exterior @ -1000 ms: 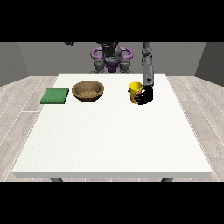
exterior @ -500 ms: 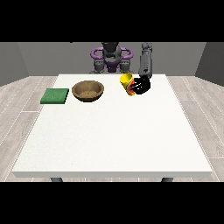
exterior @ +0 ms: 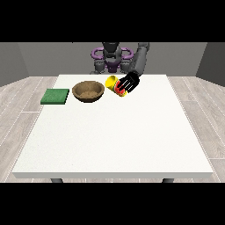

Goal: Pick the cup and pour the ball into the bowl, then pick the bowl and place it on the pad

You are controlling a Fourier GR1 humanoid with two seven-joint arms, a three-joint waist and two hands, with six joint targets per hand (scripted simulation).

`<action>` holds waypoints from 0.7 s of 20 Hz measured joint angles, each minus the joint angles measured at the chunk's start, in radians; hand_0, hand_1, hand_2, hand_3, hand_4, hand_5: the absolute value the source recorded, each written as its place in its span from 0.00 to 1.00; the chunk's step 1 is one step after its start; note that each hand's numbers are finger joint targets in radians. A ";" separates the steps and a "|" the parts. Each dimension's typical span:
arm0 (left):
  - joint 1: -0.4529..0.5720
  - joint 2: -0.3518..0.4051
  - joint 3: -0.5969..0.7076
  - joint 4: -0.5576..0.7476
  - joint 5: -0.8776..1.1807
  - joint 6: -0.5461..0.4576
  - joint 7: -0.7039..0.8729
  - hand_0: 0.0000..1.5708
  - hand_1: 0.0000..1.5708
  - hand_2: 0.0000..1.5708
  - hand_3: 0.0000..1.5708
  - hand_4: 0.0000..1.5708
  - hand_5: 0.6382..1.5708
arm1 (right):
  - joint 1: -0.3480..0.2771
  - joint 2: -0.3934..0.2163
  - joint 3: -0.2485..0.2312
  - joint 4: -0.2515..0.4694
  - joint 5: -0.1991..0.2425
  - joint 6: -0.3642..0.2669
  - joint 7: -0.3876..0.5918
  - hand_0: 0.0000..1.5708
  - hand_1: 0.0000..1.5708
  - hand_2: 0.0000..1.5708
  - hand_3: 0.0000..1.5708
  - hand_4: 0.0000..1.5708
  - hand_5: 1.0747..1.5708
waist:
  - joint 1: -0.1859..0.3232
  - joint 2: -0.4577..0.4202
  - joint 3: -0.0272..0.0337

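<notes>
Yellow cup (exterior: 113,82) tipped toward the brown bowl (exterior: 88,91)
Fingers of the hand at the view's right (exterior: 128,83) curl round it; neither vessel's contents can be made out.

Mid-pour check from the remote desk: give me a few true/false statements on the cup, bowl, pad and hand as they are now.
1. The hand at the view's right holds the yellow cup. True.
2. The cup stands upright on the table. False: it is lifted and tipped, mouth towards the bowl.
3. The wooden bowl sits on the green pad. False: it rests on the table beside the pad.
4. The pad lies at the view's left of the bowl. True.
</notes>
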 measured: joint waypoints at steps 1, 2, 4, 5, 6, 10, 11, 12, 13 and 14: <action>-0.005 -0.005 -0.010 0.010 -0.020 0.019 0.020 0.91 0.91 1.00 1.00 0.64 0.99 | 0.003 -0.004 -0.003 -0.001 -0.008 0.007 0.003 0.00 0.00 0.00 0.00 0.21 0.99 | -0.006 -0.002 0.0000; -0.025 -0.011 -0.021 0.019 -0.042 0.036 0.052 0.90 0.90 1.00 1.00 0.62 0.99 | 0.000 0.001 0.004 -0.002 0.000 0.003 0.001 0.00 0.00 0.00 0.00 0.21 0.98 | -0.006 -0.001 -0.0001; -0.055 -0.016 -0.041 0.044 -0.092 0.091 0.104 0.89 0.89 1.00 1.00 0.59 0.99 | -0.014 0.007 0.020 -0.010 0.008 -0.001 0.003 0.00 0.00 0.00 0.00 0.22 0.99 | -0.018 0.017 -0.0002; -0.071 -0.013 -0.056 0.056 -0.120 0.110 0.131 0.86 0.86 1.00 1.00 0.54 1.00 | -0.019 0.014 0.029 -0.010 0.020 -0.010 0.001 0.00 0.00 0.00 0.00 0.22 0.98 | -0.014 0.018 -0.0005; -0.088 -0.012 -0.074 0.072 -0.156 0.136 0.166 0.87 0.87 1.00 1.00 0.54 0.99 | -0.030 0.013 0.027 0.002 0.020 -0.011 0.001 0.00 0.00 0.00 0.00 0.21 0.98 | -0.014 0.020 -0.0003; -0.143 0.008 -0.158 0.145 -0.311 0.217 0.296 0.86 0.86 1.00 1.00 0.54 0.98 | -0.037 0.027 0.047 0.024 0.035 -0.014 -0.006 0.00 0.00 0.00 0.00 0.23 0.99 | -0.025 0.004 0.0007; -0.161 0.006 -0.186 0.166 -0.357 0.236 0.334 0.86 0.86 1.00 1.00 0.55 0.98 | -0.046 0.026 0.046 0.038 0.038 -0.014 -0.009 0.00 0.00 0.00 0.00 0.23 0.99 | -0.024 0.004 0.0012; -0.173 -0.004 -0.216 0.187 -0.404 0.256 0.374 0.85 0.85 0.96 1.00 0.52 0.96 | -0.048 0.028 0.050 0.054 0.042 -0.010 -0.017 0.00 0.00 0.00 0.00 0.24 0.99 | -0.022 -0.001 0.0016; -0.191 -0.005 -0.244 0.209 -0.448 0.257 0.411 0.87 0.87 0.97 1.00 0.57 0.95 | -0.046 0.031 0.049 0.073 0.041 -0.003 -0.025 0.00 0.00 0.00 0.00 0.24 0.99 | -0.020 -0.010 0.0018; -0.204 -0.011 -0.273 0.232 -0.491 0.257 0.447 0.86 0.86 0.96 0.97 0.59 0.93 | -0.047 0.032 0.052 0.083 0.050 -0.004 -0.030 0.00 0.00 0.00 0.00 0.23 0.99 | -0.019 -0.019 0.0020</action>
